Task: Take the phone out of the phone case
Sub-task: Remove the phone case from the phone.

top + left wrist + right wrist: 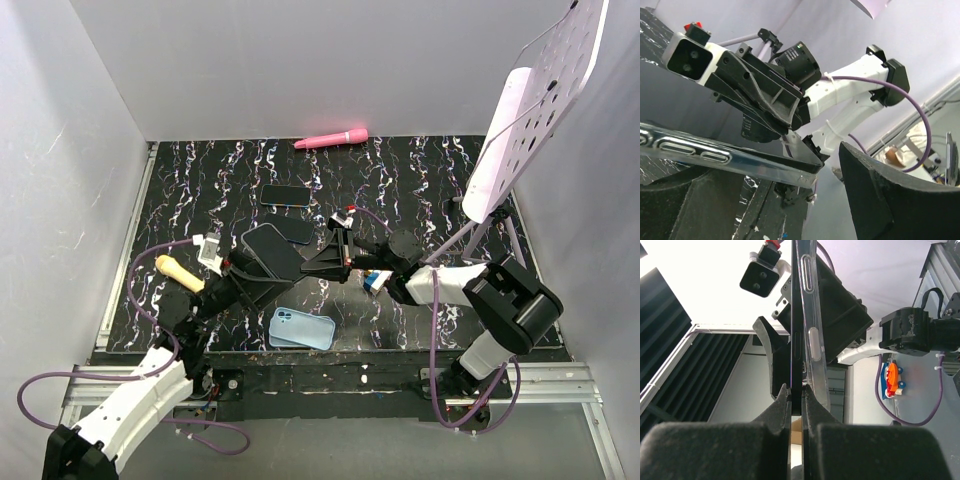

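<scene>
Off-task clutter on the black marbled counter (420, 180): pink tube-shaped thing (332, 138) lying along the back edge, dark phone (286, 195) flat mid-counter, second dark phone (296, 231) just in front of it, light-blue case (302, 328) flat near the front edge, yellow handle-like item (181, 273) at left. White perforated panel (540, 100) stands tilted at right.

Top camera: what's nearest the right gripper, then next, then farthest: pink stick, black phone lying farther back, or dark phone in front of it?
1. dark phone, just behind the right gripper.
2. black phone, farther back.
3. pink stick, by the back wall.
</scene>
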{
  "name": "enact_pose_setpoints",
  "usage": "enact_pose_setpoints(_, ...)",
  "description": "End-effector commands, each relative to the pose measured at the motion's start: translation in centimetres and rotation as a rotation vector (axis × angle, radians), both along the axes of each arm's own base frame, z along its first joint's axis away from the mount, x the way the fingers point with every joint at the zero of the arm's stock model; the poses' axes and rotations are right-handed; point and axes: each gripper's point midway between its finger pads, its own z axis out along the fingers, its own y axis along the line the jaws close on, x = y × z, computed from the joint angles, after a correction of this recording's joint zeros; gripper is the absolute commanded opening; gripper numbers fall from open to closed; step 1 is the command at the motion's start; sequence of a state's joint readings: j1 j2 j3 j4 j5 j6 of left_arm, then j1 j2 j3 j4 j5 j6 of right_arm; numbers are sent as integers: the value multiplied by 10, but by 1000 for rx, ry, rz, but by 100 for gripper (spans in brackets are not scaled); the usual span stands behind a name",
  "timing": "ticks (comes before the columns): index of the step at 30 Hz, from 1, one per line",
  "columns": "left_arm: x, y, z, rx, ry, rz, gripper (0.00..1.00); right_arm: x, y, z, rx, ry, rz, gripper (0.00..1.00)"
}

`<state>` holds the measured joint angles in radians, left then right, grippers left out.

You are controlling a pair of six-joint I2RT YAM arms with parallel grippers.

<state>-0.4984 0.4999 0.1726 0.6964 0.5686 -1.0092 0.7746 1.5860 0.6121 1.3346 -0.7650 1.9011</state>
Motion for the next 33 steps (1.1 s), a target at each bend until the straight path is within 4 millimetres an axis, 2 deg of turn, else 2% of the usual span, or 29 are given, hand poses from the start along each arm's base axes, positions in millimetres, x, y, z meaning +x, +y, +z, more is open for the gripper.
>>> enact_pose_setpoints(1, -42, -3, 41, 32, -279, -150, 70, -13, -19, 65, 247, -226, -27, 1)
enact_pose_setpoints(6, -40, -9, 36, 126, -312, -175, 60, -15, -20, 67, 249, -235, -17, 1)
enact_pose_setpoints(9, -35, -10, 35, 152, -315, -160, 49, -16, -20, 67, 250, -242, -12, 1)
enact_pose_setpoints(14, -35, -10, 33, 185, -341, -163, 47, -16, -19, 66, 248, -240, -9, 1)
enact_pose_setpoints(16, -31, -11, 29, 221, -335, -154, 41, -17, -19, 68, 250, -243, -8, 1)
enact_pose_setpoints(21, -11, -5, 21, 307, -316, -33, 24, -17, -20, 68, 251, -244, -5, 1)
enact_pose_setpoints(25, 5, 3, 14, 355, -255, 65, 15, -17, -19, 68, 251, -247, -6, 1)
enact_pose_setpoints(28, 20, 8, 8, 367, -171, 136, 4, -17, -18, 69, 250, -254, -2, 1)
enact_pose_setpoints(31, 37, 14, 1, 363, -53, 221, 6, -14, -14, 63, 219, -266, -4, 1)
enact_pose_setpoints(33, 40, 16, 2, 331, -9, 242, 9, -13, -12, 59, 201, -272, -5, 1)
